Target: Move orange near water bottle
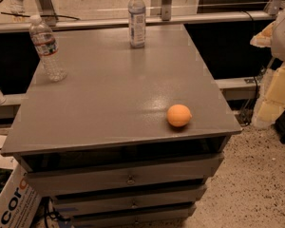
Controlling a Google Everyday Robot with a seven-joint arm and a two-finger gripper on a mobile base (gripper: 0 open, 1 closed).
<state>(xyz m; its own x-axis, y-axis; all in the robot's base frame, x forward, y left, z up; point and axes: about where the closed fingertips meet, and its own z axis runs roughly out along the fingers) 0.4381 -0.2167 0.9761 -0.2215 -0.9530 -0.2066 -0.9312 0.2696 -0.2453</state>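
An orange [179, 115] sits near the front right corner of a grey drawer cabinet [109, 94], well apart from the red-labelled water bottle [46, 49] at the far left. We judge that a clumsy approach could roll the fruit off the near edge, or deliver it by mistake to the blue-labelled bottle [137, 18] at the back. The gripper is at the right edge of the frame; it is open, above and to the right of the orange.

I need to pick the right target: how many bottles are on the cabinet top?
2. The water bottle with the red-and-white label stands at the far left corner; the other bottle stands at the far edge, centre. The tool is in view at the right edge.
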